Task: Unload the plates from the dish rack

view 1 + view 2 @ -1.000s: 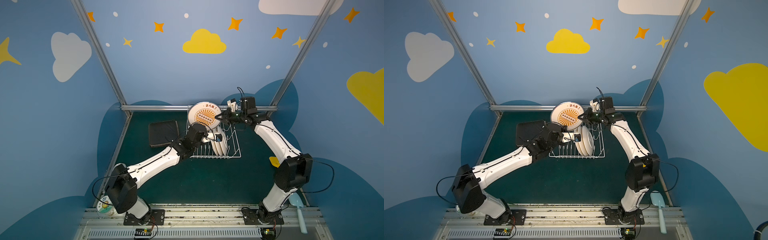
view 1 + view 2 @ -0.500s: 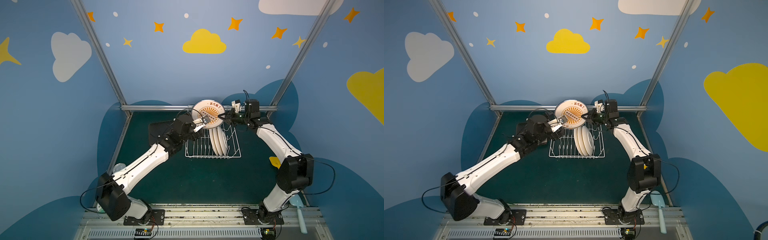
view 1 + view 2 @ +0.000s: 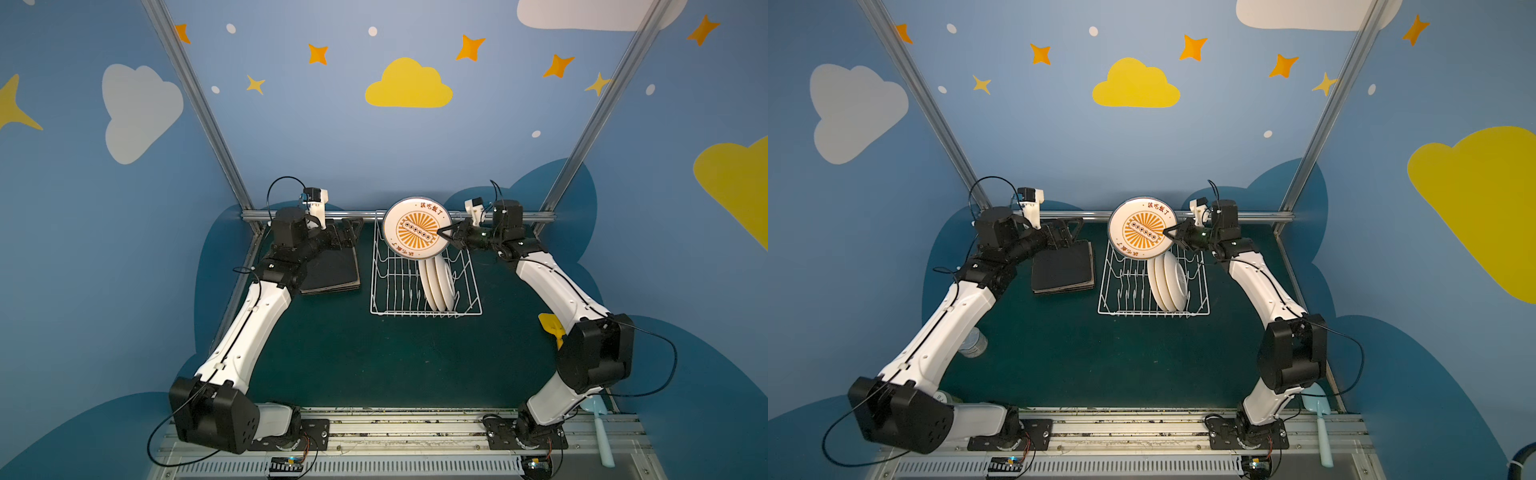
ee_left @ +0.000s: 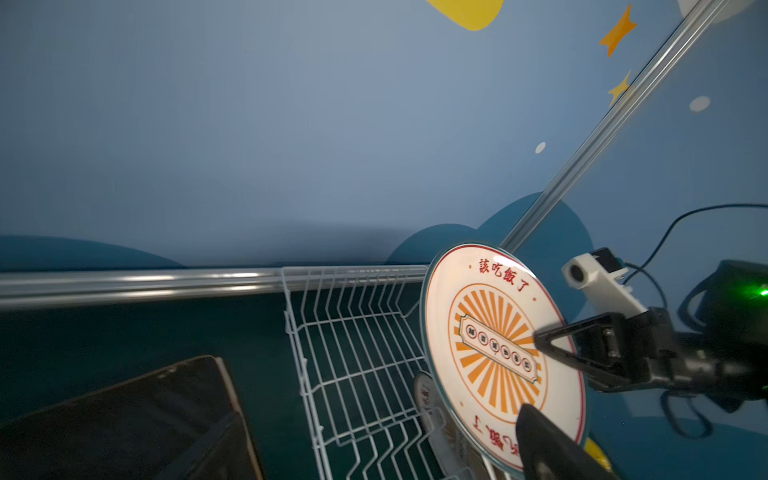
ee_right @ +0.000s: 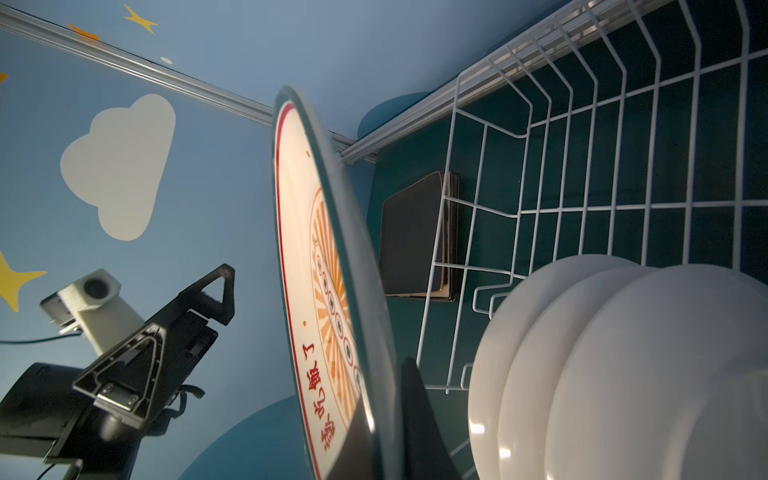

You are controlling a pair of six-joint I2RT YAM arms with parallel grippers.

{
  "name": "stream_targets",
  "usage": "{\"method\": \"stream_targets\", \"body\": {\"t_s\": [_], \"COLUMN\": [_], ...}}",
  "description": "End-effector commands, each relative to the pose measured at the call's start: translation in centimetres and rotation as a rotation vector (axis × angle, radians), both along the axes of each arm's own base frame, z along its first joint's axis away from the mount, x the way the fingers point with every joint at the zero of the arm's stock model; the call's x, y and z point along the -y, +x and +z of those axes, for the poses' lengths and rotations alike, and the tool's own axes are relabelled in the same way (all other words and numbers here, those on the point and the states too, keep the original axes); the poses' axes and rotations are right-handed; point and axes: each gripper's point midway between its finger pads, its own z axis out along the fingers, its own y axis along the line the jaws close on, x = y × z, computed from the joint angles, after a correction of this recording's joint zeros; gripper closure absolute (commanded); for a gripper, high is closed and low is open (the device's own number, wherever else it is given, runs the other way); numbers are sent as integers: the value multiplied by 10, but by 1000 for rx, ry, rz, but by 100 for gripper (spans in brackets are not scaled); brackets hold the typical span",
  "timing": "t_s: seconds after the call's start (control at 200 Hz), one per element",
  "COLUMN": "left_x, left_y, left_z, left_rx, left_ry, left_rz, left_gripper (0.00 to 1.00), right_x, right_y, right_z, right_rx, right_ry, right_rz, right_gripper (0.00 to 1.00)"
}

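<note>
A round cream plate with an orange sunburst [image 3: 415, 228] [image 3: 1142, 228] [image 4: 498, 353] [image 5: 316, 266] hangs upright above the far end of the white wire dish rack [image 3: 376, 291] [image 3: 1102, 291] [image 4: 299, 353] [image 5: 457, 124]. My right gripper [image 3: 440, 233] [image 3: 1166, 232] [image 5: 382, 399] is shut on its right rim. Three round cream plates [image 3: 438, 282] [image 3: 1169, 282] [image 5: 623, 374] stand on edge in the rack. Left of the rack lies a stack of black-backed square plates [image 3: 332, 270] [image 3: 1063, 266] [image 5: 411, 237]. My left gripper [image 3: 351, 232] [image 3: 1069, 232] hovers open over its far edge, holding nothing.
A yellow spatula [image 3: 550, 326] lies by the right arm. A pale blue spatula [image 3: 600, 428] [image 3: 1320, 419] sits at the front right. A clear tub [image 3: 973, 343] is under the left arm. A metal frame bar [image 3: 519, 216] runs just behind the rack.
My left gripper has opened and drawn back leftward from the rack to above the black stack. The right gripper still holds the sunburst plate, shifted slightly right.
</note>
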Motion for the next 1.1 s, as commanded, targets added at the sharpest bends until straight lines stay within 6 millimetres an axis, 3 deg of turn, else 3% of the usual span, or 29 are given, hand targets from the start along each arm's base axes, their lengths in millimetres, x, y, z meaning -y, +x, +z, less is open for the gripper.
{"method": "stream_targets", "body": {"t_s": [0.0, 0.29, 0.471, 0.791, 1.091], "left_x": [34, 66, 85, 108, 108], "left_y": [-8, 9, 9, 4, 2], "left_z": [-1, -15, -29, -39, -41], "left_rx": [-186, -322, -379, -409, -421], "left_ry": [-230, -371, -361, -329, -318], "left_rz": [-192, -353, -400, -474, -470], "left_gripper": [1, 7, 17, 52, 88], "right_x": [-2, -4, -9, -13, -14], "right_y": [-14, -21, -24, -25, -26], "right_z": [43, 37, 29, 21, 13], "right_rx": [154, 152, 124, 84, 57], "right_ry": [32, 20, 24, 26, 22], "right_rz": [53, 101, 136, 169, 179], "right_gripper": [100, 100, 100, 100, 100]}}
